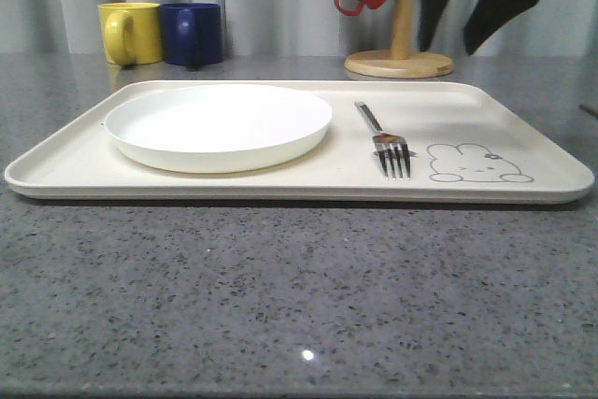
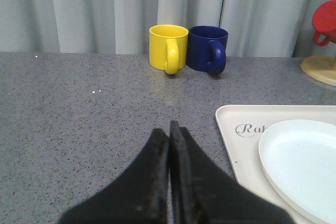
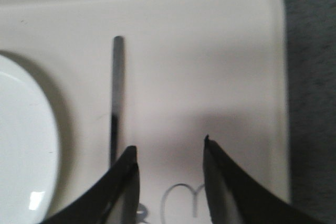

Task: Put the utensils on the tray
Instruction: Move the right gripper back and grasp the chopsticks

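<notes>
Lying on tray (image 1: 523, 119), fork (image 1: 385, 139), grey counter (image 1: 280, 296)

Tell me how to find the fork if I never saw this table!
Look for the big cream tray on the grey counter. On it sits a round white plate and a rabbit drawing. The fork lies between them, the only thin shiny metal thing there, tines pointing toward you.

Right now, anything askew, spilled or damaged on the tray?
Nothing stands out. The fork lies flat on the tray beside the white plate, tines toward the camera, not touching it. No spill or damage visible. The right gripper is open above the tray; the left gripper is shut over the counter.
</notes>
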`<state>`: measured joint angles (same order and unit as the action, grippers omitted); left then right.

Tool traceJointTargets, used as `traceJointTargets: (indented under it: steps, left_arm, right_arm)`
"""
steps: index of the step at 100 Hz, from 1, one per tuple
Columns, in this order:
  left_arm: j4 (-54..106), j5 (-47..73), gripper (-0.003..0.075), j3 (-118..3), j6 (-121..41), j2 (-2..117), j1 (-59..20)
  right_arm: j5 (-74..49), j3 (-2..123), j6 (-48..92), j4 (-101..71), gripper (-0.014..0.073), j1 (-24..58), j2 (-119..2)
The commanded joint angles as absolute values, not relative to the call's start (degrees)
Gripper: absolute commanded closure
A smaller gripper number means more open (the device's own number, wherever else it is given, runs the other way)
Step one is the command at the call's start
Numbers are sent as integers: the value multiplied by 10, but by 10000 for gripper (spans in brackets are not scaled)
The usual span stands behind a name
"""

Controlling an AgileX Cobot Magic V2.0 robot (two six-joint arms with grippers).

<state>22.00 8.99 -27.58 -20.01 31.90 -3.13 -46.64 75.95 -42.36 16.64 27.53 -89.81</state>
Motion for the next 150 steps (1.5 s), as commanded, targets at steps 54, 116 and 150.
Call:
traceJointTargets:
  steps: [54, 116, 150]
  left_arm:
    - [226, 43, 738, -293, -194, 319, -30]
    - [226, 43, 738, -293, -194, 319, -30]
    - [226, 43, 738, -293, -194, 319, -30]
  right_arm:
    - [-529, 778, -67, -18, 280, -30, -865]
    - [-517, 777, -49, -19, 284, -38, -958]
    - [-518, 777, -48, -19, 286, -38, -979]
